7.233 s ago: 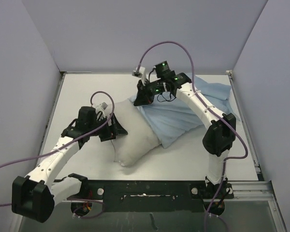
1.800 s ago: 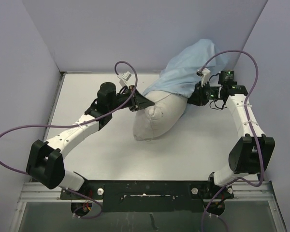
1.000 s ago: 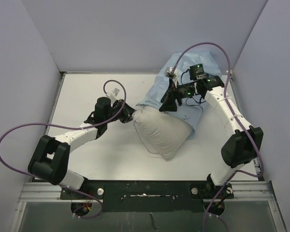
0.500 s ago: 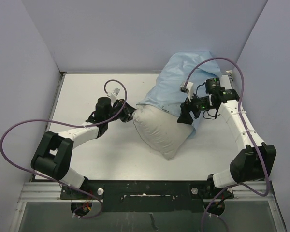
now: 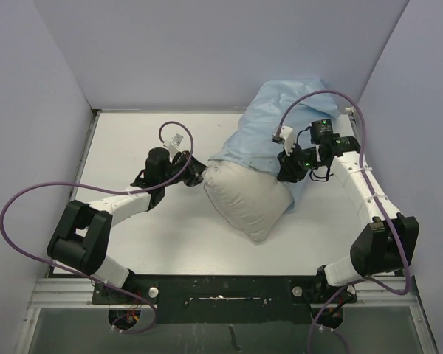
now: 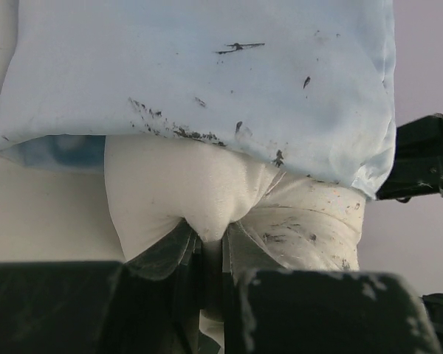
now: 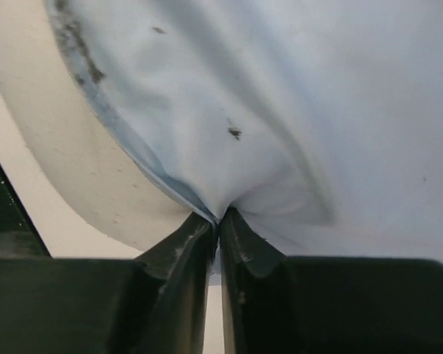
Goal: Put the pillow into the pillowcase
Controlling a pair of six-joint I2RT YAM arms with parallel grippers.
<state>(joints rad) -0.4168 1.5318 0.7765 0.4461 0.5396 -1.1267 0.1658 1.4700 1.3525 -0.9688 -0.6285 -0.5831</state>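
Pillow (image 5: 247, 203) on tabletop (image 5: 133, 140), right of centre. Its far end is tucked inside pillowcase (image 5: 273, 118), which heaps toward the far right corner. Left hand (image 5: 198, 175) pinches the pillow's bare left corner. Right hand (image 5: 284, 174) pressed together on pillowcase hem at pillow's right side.

The flat white table (image 5: 184, 251) carries a plump off-white stuffed pillow (image 5: 247, 203), which lies right of centre with its near end on the surface. A wrinkled light blue fabric pillowcase (image 5: 280, 110) covers the pillow's far end, towards the far right corner.
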